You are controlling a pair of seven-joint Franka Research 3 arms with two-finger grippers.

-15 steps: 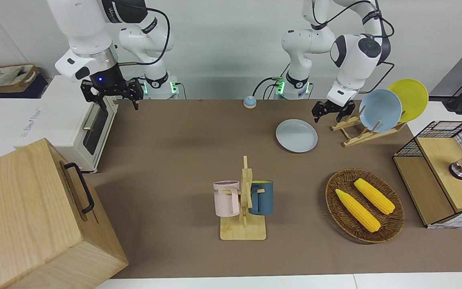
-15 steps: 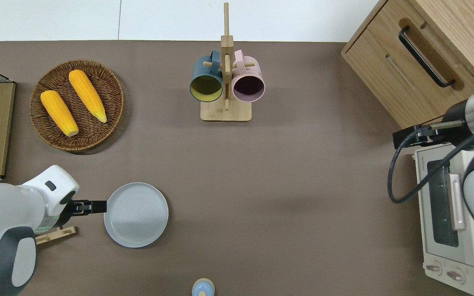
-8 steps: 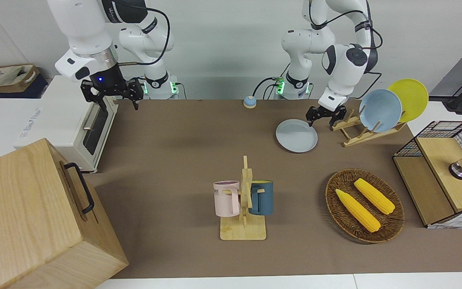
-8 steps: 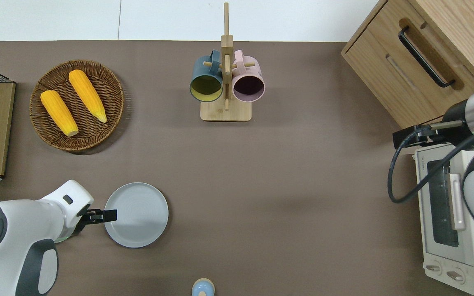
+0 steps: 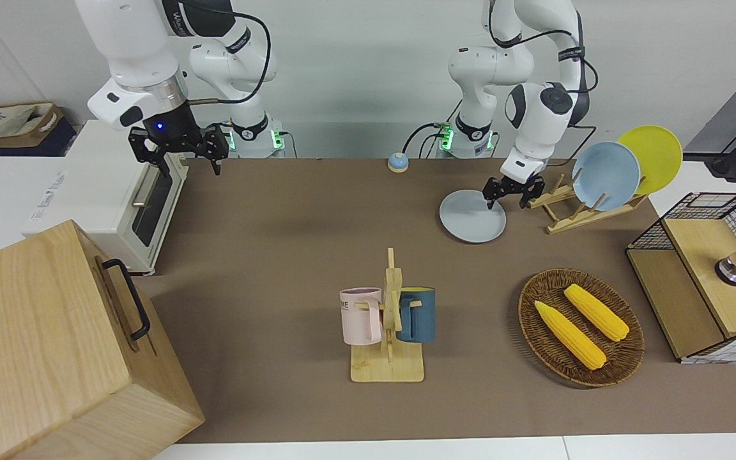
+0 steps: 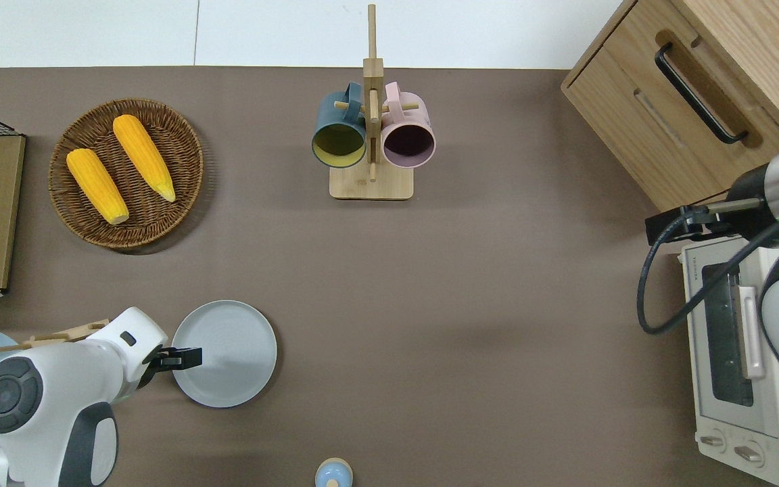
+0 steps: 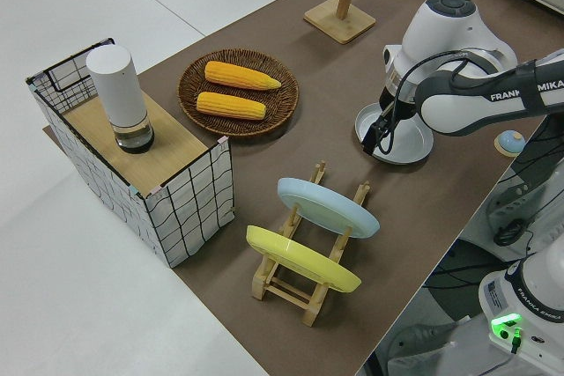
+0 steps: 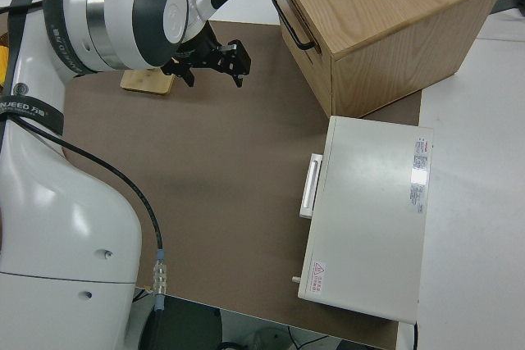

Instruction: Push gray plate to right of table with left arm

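A: Your count: three plates. One gray plate (image 6: 224, 353) flat on the table (image 6: 470, 325), toward the left arm's end; one sky-blue plate (image 5: 605, 176) and one yellow plate (image 5: 651, 157) in the wooden rack (image 5: 572, 207). Two mugs (image 6: 339, 138) on the stand, two corn cobs (image 6: 96, 185) in the wicker basket (image 6: 180, 203).

B: Grippers?

A: Your left gripper (image 6: 186, 358) sits at the gray plate's rim on the rack side. Its fingers are wide apart; nothing visibly held. Right gripper (image 5: 179, 145) is parked, fingers spread, empty.

B: What's around it?

A: Small bell (image 6: 333, 473), toaster oven (image 6: 741, 379), wooden cabinet (image 6: 694, 88).
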